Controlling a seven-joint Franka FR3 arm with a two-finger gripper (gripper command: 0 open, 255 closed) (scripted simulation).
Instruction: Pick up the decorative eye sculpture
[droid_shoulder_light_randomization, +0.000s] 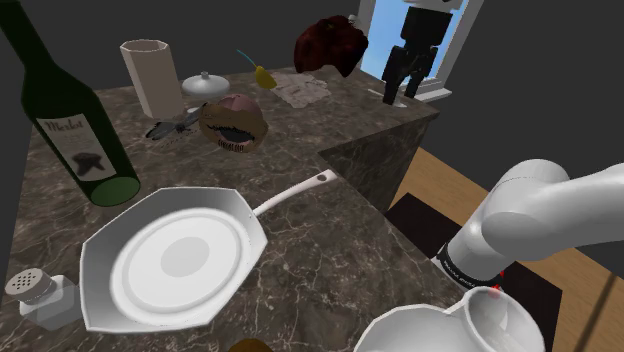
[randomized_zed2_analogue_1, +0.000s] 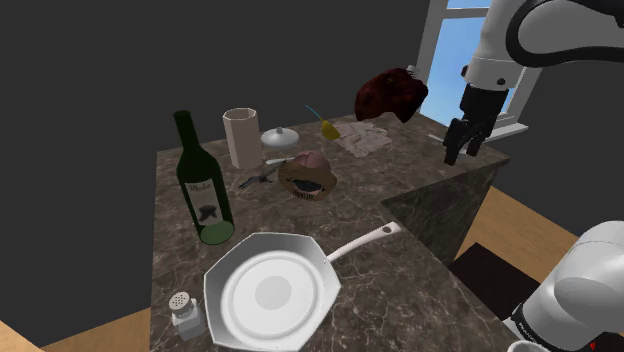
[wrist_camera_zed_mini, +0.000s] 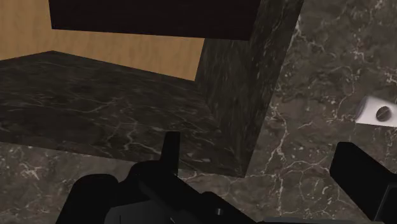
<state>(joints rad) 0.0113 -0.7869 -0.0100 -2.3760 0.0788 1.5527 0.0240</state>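
Dark marble is seen across the desk (droid_shoulder_light_randomization: 330, 260). Nearest in the shoulder view, a white shaker (droid_shoulder_light_randomization: 40, 295) is set beside a white pan (droid_shoulder_light_randomization: 175, 260), whose handle is pointed toward the desk's notch. A green bottle (droid_shoulder_light_randomization: 70, 110) is stood behind the pan. Farther on, the brown, rounded eye sculpture (droid_shoulder_light_randomization: 232, 122) is found on the desk, just in front of a beige cup (droid_shoulder_light_randomization: 152, 75) and a small white lid (droid_shoulder_light_randomization: 205, 84). A dark red lump (droid_shoulder_light_randomization: 330, 45) is placed at the far edge. The gripper (randomized_zed2_analogue_1: 461, 152) is held above the far corner by the window (randomized_zed2_analogue_1: 440, 60), fingers spread with nothing between them, well apart from the eye sculpture.
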